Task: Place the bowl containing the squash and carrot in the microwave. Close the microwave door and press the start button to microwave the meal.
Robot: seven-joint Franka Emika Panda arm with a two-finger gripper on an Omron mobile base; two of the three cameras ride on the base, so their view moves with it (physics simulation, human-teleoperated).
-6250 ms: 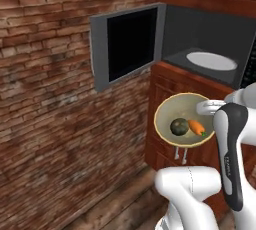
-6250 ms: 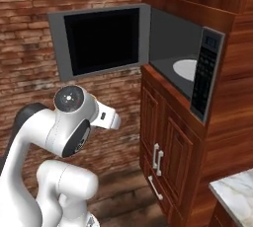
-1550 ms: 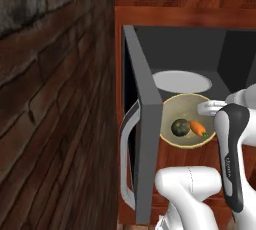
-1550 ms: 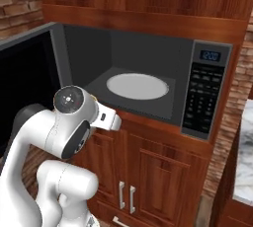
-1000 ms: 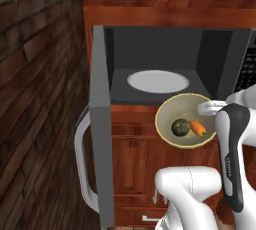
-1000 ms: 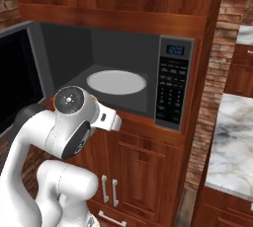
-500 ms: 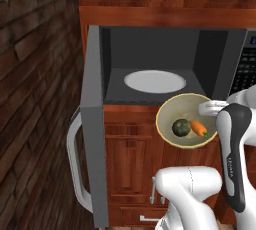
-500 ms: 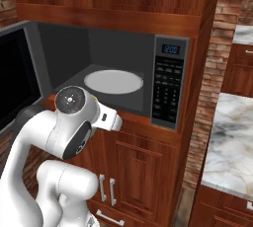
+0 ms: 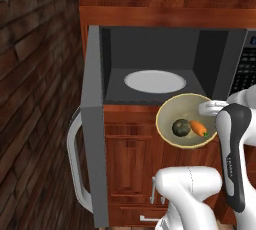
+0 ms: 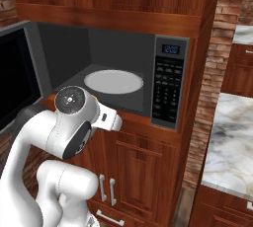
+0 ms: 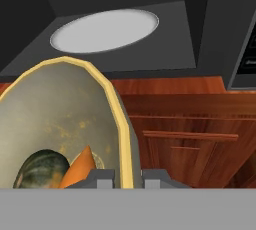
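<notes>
The bowl [image 11: 60, 124] is gripped by its rim between the narrowly set fingers [image 11: 102, 177], with the squash [image 9: 181, 127] and carrot [image 9: 198, 127] carried inside. The open microwave [image 9: 165, 64] and its white turntable plate [image 11: 105, 30] are seen just ahead of the fingers, the microwave door [image 9: 94, 124] swung out to their left.

Bowl held by its rim in front of the open microwave

You see the bowl [image 11: 55, 119] on the left, its yellow rim pinched between the two fingertips [image 11: 102, 178] of the gripper [image 11: 125, 178], one inside and one outside the wall. Inside it, the dark green squash [image 11: 42, 170] lies low on the left with the orange carrot [image 11: 80, 169] touching it on the right. Beyond the bowl, the microwave [image 11: 200, 19] stands open, its white round plate [image 11: 105, 30] bare on the dark floor. Below it you have brown wooden cabinet fronts [image 11: 195, 134].
</notes>
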